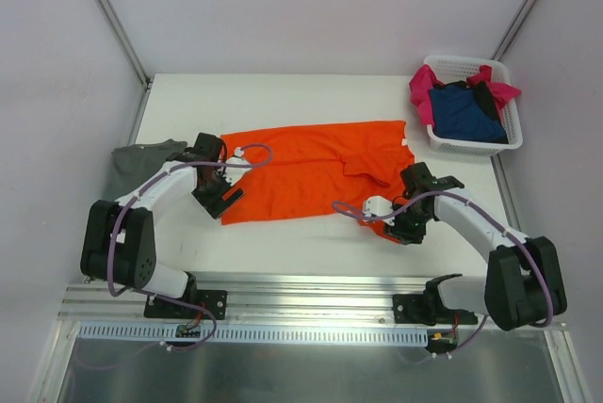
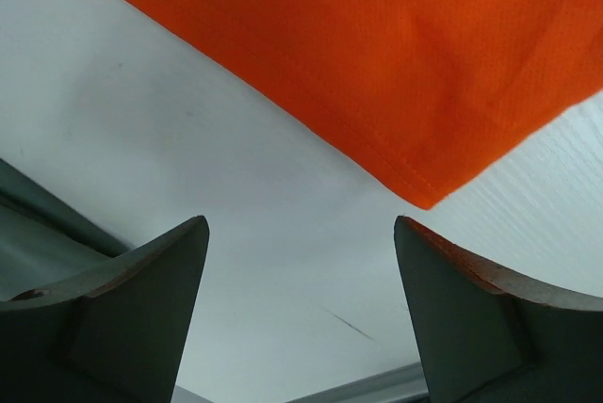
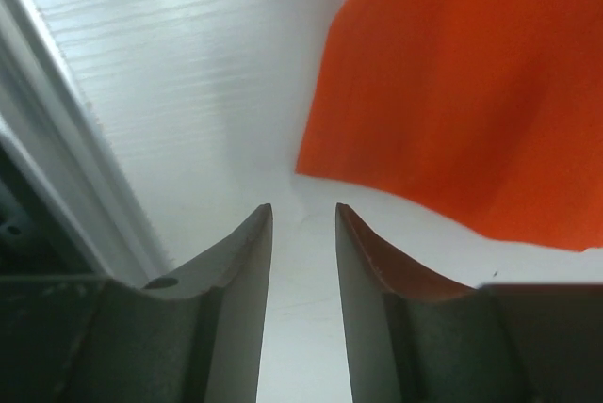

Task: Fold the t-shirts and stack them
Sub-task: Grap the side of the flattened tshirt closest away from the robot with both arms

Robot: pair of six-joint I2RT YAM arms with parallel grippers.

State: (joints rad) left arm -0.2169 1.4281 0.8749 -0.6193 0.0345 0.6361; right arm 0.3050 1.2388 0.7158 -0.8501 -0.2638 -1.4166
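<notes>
A bright orange t-shirt point(image 1: 311, 169) lies spread flat across the middle of the white table. My left gripper point(image 1: 224, 200) hovers at its near left corner. In the left wrist view that gripper point(image 2: 301, 233) is wide open, with only bare table between the fingers and the orange corner point(image 2: 415, 73) just beyond the tips. My right gripper point(image 1: 401, 228) is at the shirt's near right corner. The right wrist view shows this gripper point(image 3: 304, 210) with a narrow gap and nothing in it, the orange cloth point(image 3: 471, 92) lying ahead of the tips. A grey-green t-shirt point(image 1: 141, 164) lies at the far left.
A white slatted basket point(image 1: 464, 62) stands at the back right, holding a magenta pink t-shirt point(image 1: 421, 92) and a navy blue one point(image 1: 464, 115). The metal rail point(image 1: 311, 309) runs along the table's near edge, and it shows as a pale edge point(image 3: 66, 149) left of the right fingers.
</notes>
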